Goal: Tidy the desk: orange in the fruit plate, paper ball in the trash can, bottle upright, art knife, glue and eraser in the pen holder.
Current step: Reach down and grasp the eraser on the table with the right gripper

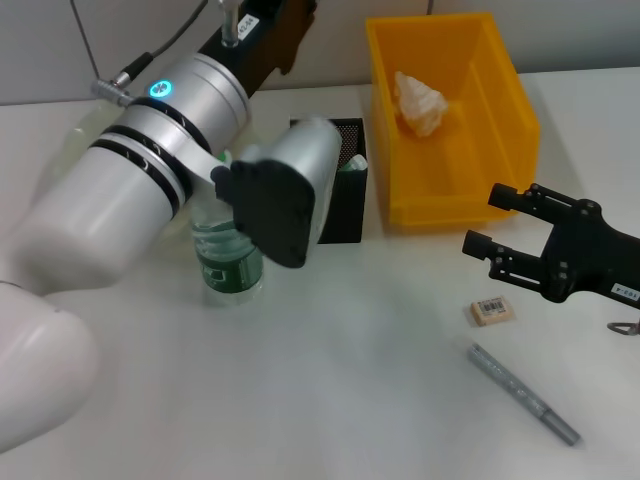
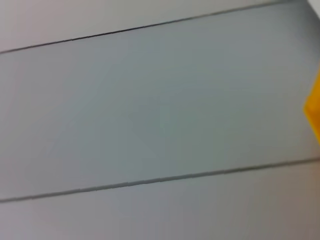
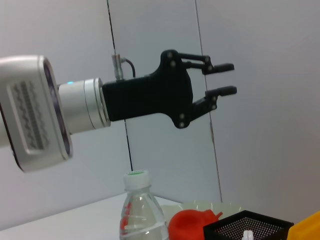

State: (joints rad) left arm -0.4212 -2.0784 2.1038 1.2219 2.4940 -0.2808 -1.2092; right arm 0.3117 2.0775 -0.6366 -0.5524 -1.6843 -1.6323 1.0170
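The head view looks forward and down on the white table [image 1: 330, 400] from above, near enough that the left arm [image 1: 150, 200] fills much of its left side. The left wrist view faces a grey panelled wall [image 2: 150, 125] close up, with only a corner of the yellow bin [image 2: 314, 107] at its edge. The right wrist view sits low near the table and looks sideways across it toward the wall, sharing the bottle [image 3: 140, 210], the black mesh holder [image 3: 250, 227] and the left gripper [image 3: 220, 79] with the head view.
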